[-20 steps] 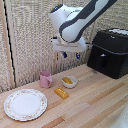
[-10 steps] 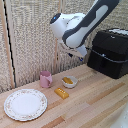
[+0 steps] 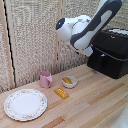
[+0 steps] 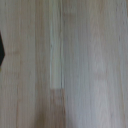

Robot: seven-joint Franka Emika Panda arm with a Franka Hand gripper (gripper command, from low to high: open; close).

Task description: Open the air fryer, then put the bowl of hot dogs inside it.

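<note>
At the lower left of the exterior view a large patterned plate (image 3: 25, 104) lies flat on the wooden table (image 3: 95, 107). Right of it, nearer the middle, a pink mug (image 3: 46, 79) stands upright by the woven wall (image 3: 35, 35). Just right of the mug sits the bowl (image 3: 69, 81), cream-white, with the hot dogs (image 3: 67, 80) inside; an orange-yellow block (image 3: 61, 92) lies on the table just below and left of the bowl, apart from it.

Above the bowl, in the upper middle and right of the frame, the white and black arm (image 3: 82, 30) reaches down from the upper right corner. Its lower end hangs in front of the air fryer (image 3: 111, 52), which fills the right edge as a black box on the table. The handle (image 3: 103, 61) shows as a dark bar on the fryer's front, just right of the arm's lower end. The fingers are not clear in this view, so I cannot tell whether they are open or closed, nor whether they touch the handle. The bowl lies well below and left of the arm's end.

The wrist view shows only blurred table planks, with a dark sliver at its edge.
</note>
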